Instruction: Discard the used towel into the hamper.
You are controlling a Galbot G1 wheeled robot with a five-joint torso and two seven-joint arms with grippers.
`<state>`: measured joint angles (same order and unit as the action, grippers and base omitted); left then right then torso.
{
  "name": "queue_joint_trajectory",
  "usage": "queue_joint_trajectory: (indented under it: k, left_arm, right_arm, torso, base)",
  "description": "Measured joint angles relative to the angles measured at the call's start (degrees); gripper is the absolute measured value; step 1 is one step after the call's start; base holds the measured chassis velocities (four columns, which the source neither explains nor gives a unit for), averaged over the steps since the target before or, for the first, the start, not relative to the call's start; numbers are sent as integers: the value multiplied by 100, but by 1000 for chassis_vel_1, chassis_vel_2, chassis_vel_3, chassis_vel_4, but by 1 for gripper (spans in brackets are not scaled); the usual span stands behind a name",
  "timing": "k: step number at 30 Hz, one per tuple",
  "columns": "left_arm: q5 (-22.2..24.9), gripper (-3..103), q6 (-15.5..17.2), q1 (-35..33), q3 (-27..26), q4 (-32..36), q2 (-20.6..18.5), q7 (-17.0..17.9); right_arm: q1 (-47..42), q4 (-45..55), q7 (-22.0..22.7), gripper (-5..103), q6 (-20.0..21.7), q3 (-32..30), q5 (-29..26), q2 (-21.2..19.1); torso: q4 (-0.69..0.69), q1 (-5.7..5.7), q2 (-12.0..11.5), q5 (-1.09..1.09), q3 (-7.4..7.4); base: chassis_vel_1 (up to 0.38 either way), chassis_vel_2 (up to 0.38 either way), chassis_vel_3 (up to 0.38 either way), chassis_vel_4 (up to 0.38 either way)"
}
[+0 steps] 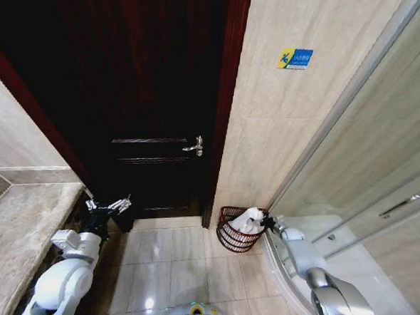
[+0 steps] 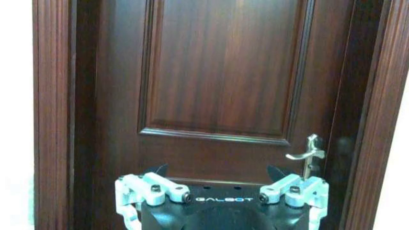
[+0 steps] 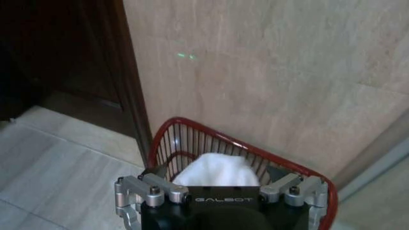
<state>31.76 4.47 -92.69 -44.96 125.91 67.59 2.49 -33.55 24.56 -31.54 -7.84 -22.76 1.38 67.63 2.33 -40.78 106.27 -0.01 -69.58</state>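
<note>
The hamper (image 1: 232, 237) is a small round reddish-brown wire basket standing on the floor against the beige wall, just right of the door frame. A white towel (image 1: 247, 220) lies bunched inside it, rising above the rim. My right gripper (image 1: 267, 222) reaches over the hamper's right rim beside the towel. In the right wrist view the hamper rim (image 3: 191, 125) curves around the towel (image 3: 214, 165), and the right gripper (image 3: 216, 173) is open with its fingers spread on either side of the cloth. My left gripper (image 1: 111, 206) is open and held low by the door, facing it (image 2: 217, 170).
A dark wooden door (image 1: 157, 90) with a silver handle (image 1: 194, 146) fills the middle. A stone counter (image 1: 12, 238) lies at the left. The glass shower enclosure (image 1: 378, 210) with a raised curb runs along the right. Pale floor tiles (image 1: 174, 269) stretch between them.
</note>
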Motion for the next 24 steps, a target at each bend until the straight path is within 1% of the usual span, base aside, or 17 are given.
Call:
queue_joint_trajectory:
  k: [1,3,9,12,14,16,17,19,20,21,23,24]
  left_arm:
    - [0,100,0,0,0,0,0,0]
    - [0,100,0,0,0,0,0,0]
    - [0,100,0,0,0,0,0,0]
    - [0,100,0,0,0,0,0,0]
    - [0,100,0,0,0,0,0,0]
    - [0,100,0,0,0,0,0,0]
    - [0,100,0,0,0,0,0,0]
    - [0,100,0,0,0,0,0,0]
    - [0,100,0,0,0,0,0,0]
    - [0,100,0,0,0,0,0,0]
    - [0,100,0,0,0,0,0,0]
    - [0,100,0,0,0,0,0,0]
  right_arm:
    - [10,-41,137,100,-33,-5,-30,16]
    - [17,-45,263,100,-72,12,-204,31]
    - [1,43,269,100,-162,14,-317,12]
    - [-43,78,359,100,-248,9,-467,9]
    - [-121,172,492,100,-346,12,-749,8]
    - [-235,289,564,100,-539,-2,-1074,8]
    - [-235,289,564,100,-539,-2,-1074,8]
    - [-446,619,777,100,-690,-78,-1364,-21]
    - [-446,619,777,100,-690,-78,-1364,-21]
    - [-611,863,938,100,-743,-83,-1562,-48]
    - [-1159,1659,1306,100,-822,-158,-2011,-143]
    - [-1159,1659,1306,100,-822,-158,-2011,-143]
  torso:
    - [-1,0,0,0,0]
    - [0,0,0,2,0]
    - [0,0,0,1,0]
    - [0,0,0,1,0]
    - [0,0,0,1,0]
    - [0,0,0,2,0]
    - [0,0,0,2,0]
    - [1,0,0,0,0]
    - [1,0,0,0,0]
    - [2,0,0,-2,0]
    - [2,-1,0,3,0]
    - [2,-1,0,3,0]
  base:
    - [0,0,0,0]
    - [0,0,0,0]
    - [0,0,0,0]
    - [0,0,0,0]
    - [0,0,0,0]
    - [0,0,0,0]
    - [0,0,0,0]
    - [0,0,0,0]
    - [0,0,0,0]
    - [0,0,0,0]
    - [0,0,0,0]
    - [0,0,0,0]
